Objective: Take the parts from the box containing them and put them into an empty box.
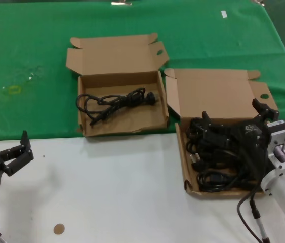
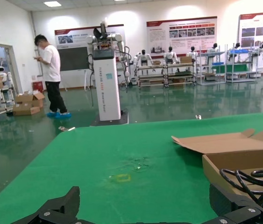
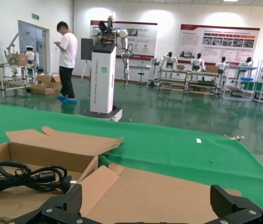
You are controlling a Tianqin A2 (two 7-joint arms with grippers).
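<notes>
Two brown cardboard boxes lie open on the bench (image 1: 107, 192), partly on its green mat (image 1: 31, 61), lids folded back. The box on the robot's right (image 1: 182, 152) holds a heap of black power cords (image 1: 213, 177), and the right gripper (image 1: 233, 119) hangs over that heap with its fingers spread apart, clamped on nothing; its wrist view shows both black fingertips (image 3: 56, 210) wide of each other above the lid (image 3: 168, 196). The other box (image 1: 122, 126) sits farther back and to the left, just beside the first, with a single coiled cord (image 1: 114, 104) lying across its floor, plug toward the right wall. The left gripper (image 1: 18, 152) is parked in the air above the bench's near left corner, well apart from both boxes, fingers open and empty. A small brown disc (image 1: 58, 229) lies on the white surface near the front edge.
</notes>
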